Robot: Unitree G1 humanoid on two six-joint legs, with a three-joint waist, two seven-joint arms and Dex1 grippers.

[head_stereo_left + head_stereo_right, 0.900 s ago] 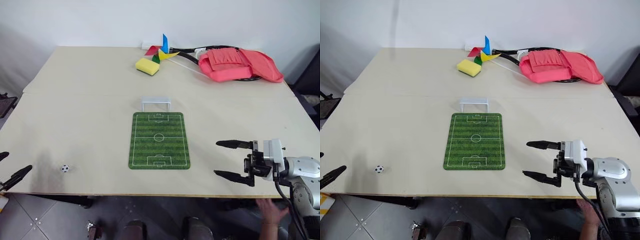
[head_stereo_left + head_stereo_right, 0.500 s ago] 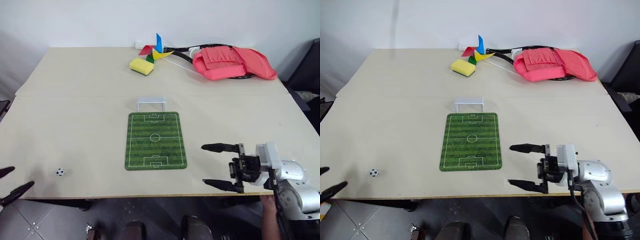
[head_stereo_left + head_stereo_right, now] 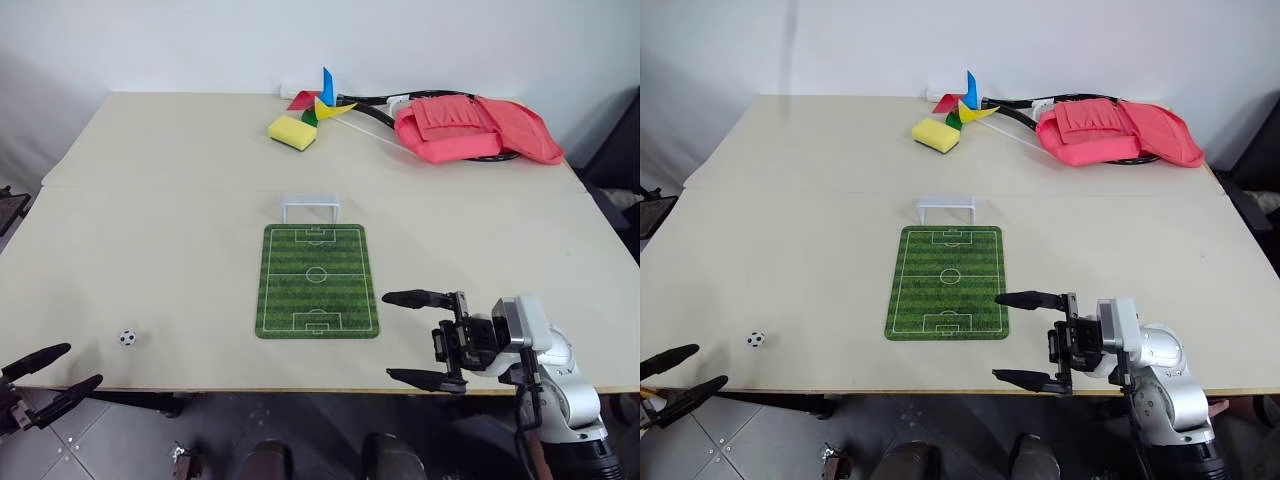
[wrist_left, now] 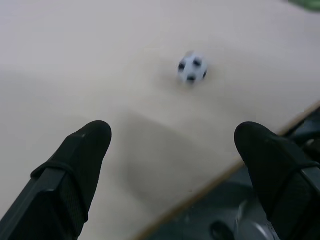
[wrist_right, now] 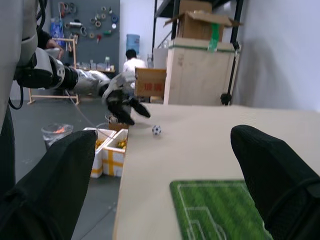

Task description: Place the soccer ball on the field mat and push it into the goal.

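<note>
The soccer ball (image 3: 127, 337) lies on the bare table near its front left edge, well to the left of the field mat (image 3: 317, 280). The goal (image 3: 311, 206) stands at the mat's far end. My left gripper (image 3: 78, 365) hovers open just off the table's front left edge, a short way in front of the ball (image 4: 192, 69), which lies ahead of its spread fingers. My right gripper (image 3: 388, 336) is open and empty, pointing left, beside the mat's near right corner. The right wrist view looks across the mat (image 5: 215, 210) to the ball (image 5: 156, 130) and the left gripper (image 5: 122, 102).
A yellow sponge (image 3: 294, 131), a coloured pinwheel (image 3: 325, 100) and a pink cloth (image 3: 475, 127) over a black racket lie along the far edge. The table's front edge (image 3: 250, 388) runs close to both grippers. Cardboard boxes (image 5: 200, 55) stand beyond the table.
My right gripper has moved left, closer to the mat's near right corner. The left gripper has shifted slightly right and lower by the table's front edge. Both stay open; the ball has not moved.
</note>
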